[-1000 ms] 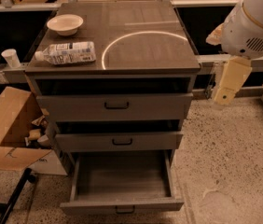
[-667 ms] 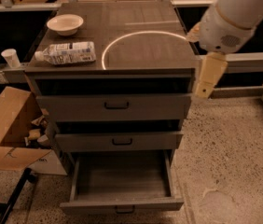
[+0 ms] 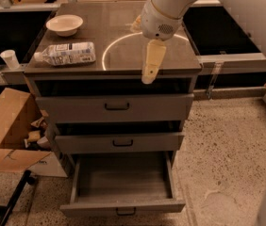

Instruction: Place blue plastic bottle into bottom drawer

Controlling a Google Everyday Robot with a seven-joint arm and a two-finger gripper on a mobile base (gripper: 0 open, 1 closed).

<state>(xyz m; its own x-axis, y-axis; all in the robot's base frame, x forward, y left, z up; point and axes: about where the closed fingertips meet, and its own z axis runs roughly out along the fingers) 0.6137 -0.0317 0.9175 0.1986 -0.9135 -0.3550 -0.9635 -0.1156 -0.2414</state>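
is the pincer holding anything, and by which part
Nothing. The cream pincer hangs at the front edge of the grey cabinet top; the clear bluish plastic bottle lies on it, apart.

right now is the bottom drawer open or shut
Open: bottom drawer pulled out, floor visible. End effector hangs over the cabinet top, near its front.

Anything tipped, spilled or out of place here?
The blue plastic bottle lies on its side on the cabinet top, left of the gripper hanging over the front edge. No visible spill. The bottom drawer stands open.
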